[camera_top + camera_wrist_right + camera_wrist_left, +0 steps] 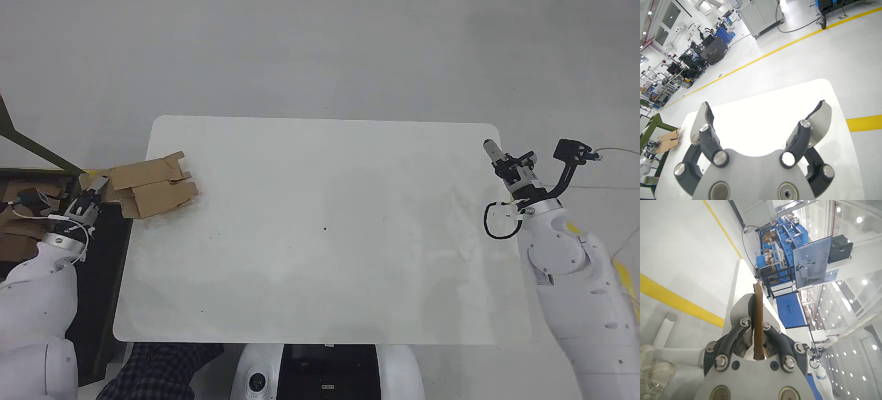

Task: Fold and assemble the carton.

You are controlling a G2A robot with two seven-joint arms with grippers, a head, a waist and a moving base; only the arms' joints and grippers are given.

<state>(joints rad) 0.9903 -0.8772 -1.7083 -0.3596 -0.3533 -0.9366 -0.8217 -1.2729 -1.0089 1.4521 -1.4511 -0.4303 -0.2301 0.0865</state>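
A flat brown cardboard carton [152,185] lies half over the left edge of the white table [320,250]. My left gripper [88,203] is just off that edge, shut on the carton's near flap. In the left wrist view the cardboard sheet [758,313] stands edge-on, pinched between the two fingers [745,311]. My right gripper [497,155] hovers at the table's far right corner, open with nothing between its fingers [706,113]. From the right wrist view the carton [668,142] shows far across the table.
A dark green frame [30,145] and a dark bin with more cardboard [20,215] stand left of the table. A person's checked sleeve [160,370] shows at the near left edge. Black cable [497,220] loops by the right arm.
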